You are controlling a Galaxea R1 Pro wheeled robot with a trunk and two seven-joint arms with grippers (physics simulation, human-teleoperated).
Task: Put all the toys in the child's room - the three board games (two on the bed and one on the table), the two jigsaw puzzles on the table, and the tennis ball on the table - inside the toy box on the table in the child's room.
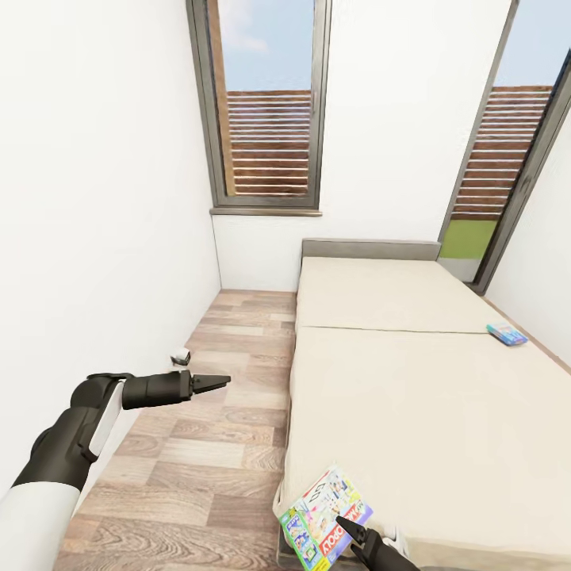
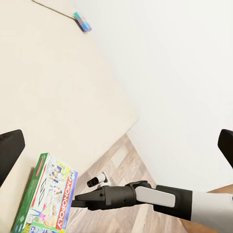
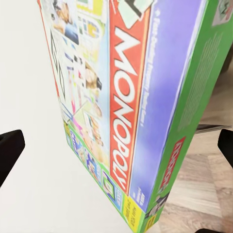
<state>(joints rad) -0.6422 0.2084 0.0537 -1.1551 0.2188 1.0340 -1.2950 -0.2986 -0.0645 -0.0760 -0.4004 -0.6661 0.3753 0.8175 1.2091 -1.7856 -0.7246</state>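
The green-white Monopoly board game lies on the near left corner of the cream bed, partly overhanging its edge. My right gripper is open right at this box; up close, the box spans the space ahead of its fingertips. A light-blue board game rests at the bed's far right edge, also seen from the left wrist. My left gripper hovers open over the wood floor, left of the bed, holding nothing. The left wrist view shows the Monopoly box and my right gripper.
White walls close in on the left and far side, with a tall window ahead and another at the right. A strip of plank floor runs between the left wall and the bed. A small white object lies on it.
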